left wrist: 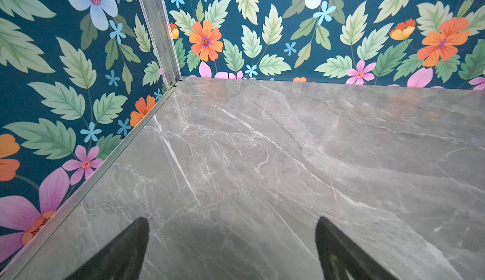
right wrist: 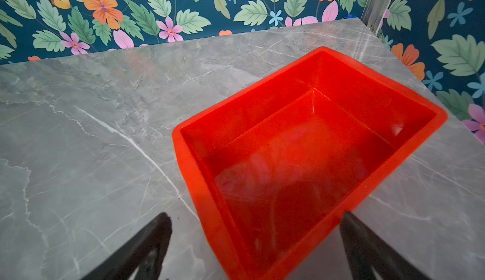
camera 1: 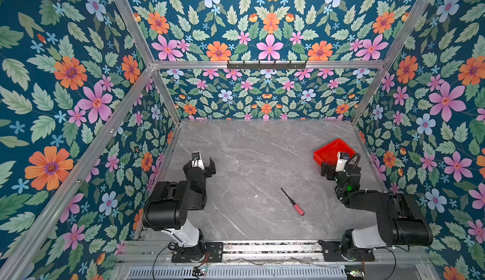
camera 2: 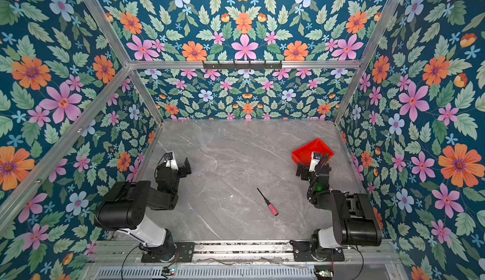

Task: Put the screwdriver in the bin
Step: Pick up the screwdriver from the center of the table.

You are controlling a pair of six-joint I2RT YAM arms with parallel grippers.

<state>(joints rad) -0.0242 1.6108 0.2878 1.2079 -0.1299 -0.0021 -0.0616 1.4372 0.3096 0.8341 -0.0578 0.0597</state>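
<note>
The screwdriver (camera 1: 293,203) (camera 2: 268,203) lies flat on the grey marble table in both top views. Its red-pink handle points toward the front and its thin dark shaft toward the far left. It shows in neither wrist view. The red bin (camera 1: 328,148) (camera 2: 307,148) stands at the far right of the table. In the right wrist view the bin (right wrist: 262,108) has nothing inside. My right gripper (camera 1: 333,165) (right wrist: 256,215) hovers open over the bin's near edge, holding nothing. My left gripper (camera 1: 207,164) (left wrist: 232,222) is open over bare table at the left.
Floral walls with aluminium frame posts (left wrist: 157,29) close in the table on the left, back and right. A black hook rail (camera 1: 266,65) hangs high on the back wall. Both arm bases sit on a metal rail (camera 1: 262,248) along the front edge.
</note>
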